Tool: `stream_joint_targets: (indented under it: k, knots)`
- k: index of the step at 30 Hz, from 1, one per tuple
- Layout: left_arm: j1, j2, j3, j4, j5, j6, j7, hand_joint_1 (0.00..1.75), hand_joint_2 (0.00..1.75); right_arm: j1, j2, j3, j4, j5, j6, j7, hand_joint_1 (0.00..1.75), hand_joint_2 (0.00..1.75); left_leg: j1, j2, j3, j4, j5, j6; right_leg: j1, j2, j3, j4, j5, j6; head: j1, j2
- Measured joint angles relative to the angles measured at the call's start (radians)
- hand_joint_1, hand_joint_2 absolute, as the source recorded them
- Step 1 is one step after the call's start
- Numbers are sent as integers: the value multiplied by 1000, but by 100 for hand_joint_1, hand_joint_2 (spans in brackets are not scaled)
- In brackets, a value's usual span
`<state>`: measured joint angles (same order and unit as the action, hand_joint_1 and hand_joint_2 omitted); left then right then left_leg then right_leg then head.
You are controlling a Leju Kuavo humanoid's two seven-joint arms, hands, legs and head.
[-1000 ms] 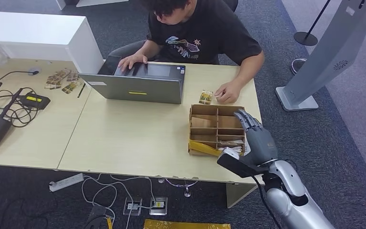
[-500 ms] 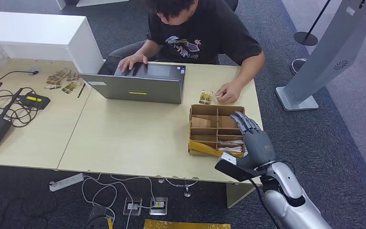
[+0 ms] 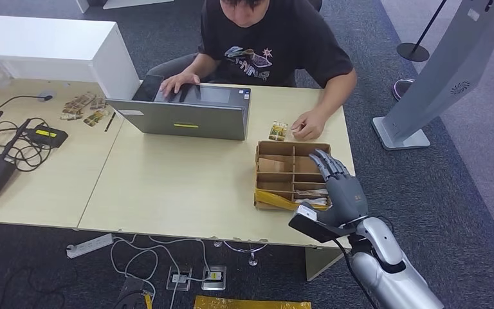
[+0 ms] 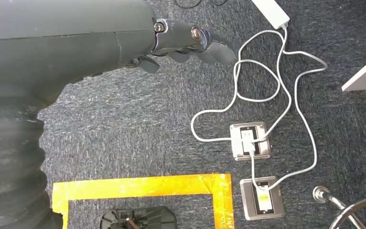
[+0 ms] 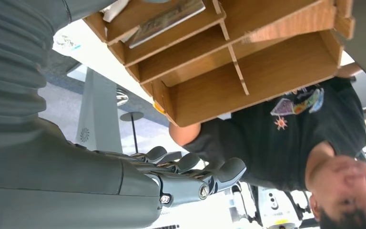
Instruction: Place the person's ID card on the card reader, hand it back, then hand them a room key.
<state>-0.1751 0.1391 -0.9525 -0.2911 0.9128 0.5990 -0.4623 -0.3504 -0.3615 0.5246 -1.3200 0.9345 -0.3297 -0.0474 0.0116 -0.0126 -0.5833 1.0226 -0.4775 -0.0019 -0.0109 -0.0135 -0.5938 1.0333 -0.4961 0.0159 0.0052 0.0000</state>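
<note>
A wooden divided box (image 3: pixel 258 175) stands on the table's right end, with cards (image 3: pixel 311 193) lying in its near compartments. My right hand (image 3: pixel 339 185) hovers over the box's right edge, fingers spread and holding nothing. The right wrist view looks up past that hand (image 5: pixel 181 179) at the box (image 5: pixel 267 71) and a card (image 5: pixel 167 19) inside it. Across the table sits a person (image 3: pixel 276 45), one hand resting next to a small card (image 3: pixel 278 131) just behind the box. My left hand (image 4: pixel 190 40) hangs over the carpet, holding nothing.
A grey laptop (image 3: pixel 183 119) stands open before the person, their other hand on its keyboard. Black devices with cables (image 3: pixel 13 145) and small packets (image 3: pixel 83 108) lie on the left table. A grey kiosk stand (image 3: pixel 437 77) rises at the right. Floor sockets and white cables (image 4: pixel 252 143) lie below.
My right hand has stayed nearly in place over the box. The person has lifted their head a little.
</note>
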Motion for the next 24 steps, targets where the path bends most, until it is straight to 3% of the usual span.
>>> stream_joint_targets:
  k: [24]
  knots:
    - [1, -2, 0, 0, 12, 0, 3, 0, 175, -30, 33, 3, 117, -3, -15, 1, 0, 175, 0, 0, 0, 0, 0, 0, 0, 0, 0, 0, 0, 0, 0, 0]
